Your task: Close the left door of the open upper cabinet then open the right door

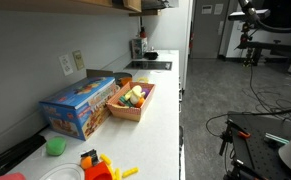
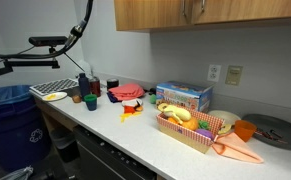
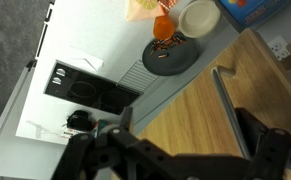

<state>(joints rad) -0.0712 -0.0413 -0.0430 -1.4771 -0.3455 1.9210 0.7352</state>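
The upper cabinet (image 2: 215, 13) of light tan wood hangs above the white countertop (image 2: 135, 135). Its fronts look flush in that exterior view, with two metal handles (image 2: 192, 9) close together. In an exterior view only its lower edge (image 1: 95, 4) shows, with a dark shape (image 1: 153, 4) at its far end that may be my gripper. In the wrist view a tan door front (image 3: 185, 115) with a slim metal handle (image 3: 228, 105) fills the lower right. My gripper (image 3: 180, 140) is open, its dark fingers on either side of the door front and the handle close to one finger.
On the countertop stand a blue toy box (image 2: 182, 95), a basket of toy food (image 2: 190, 125), a black plate (image 3: 170, 55) and a cooktop (image 1: 150, 66). A blue bin (image 2: 10, 110) stands beside the counter.
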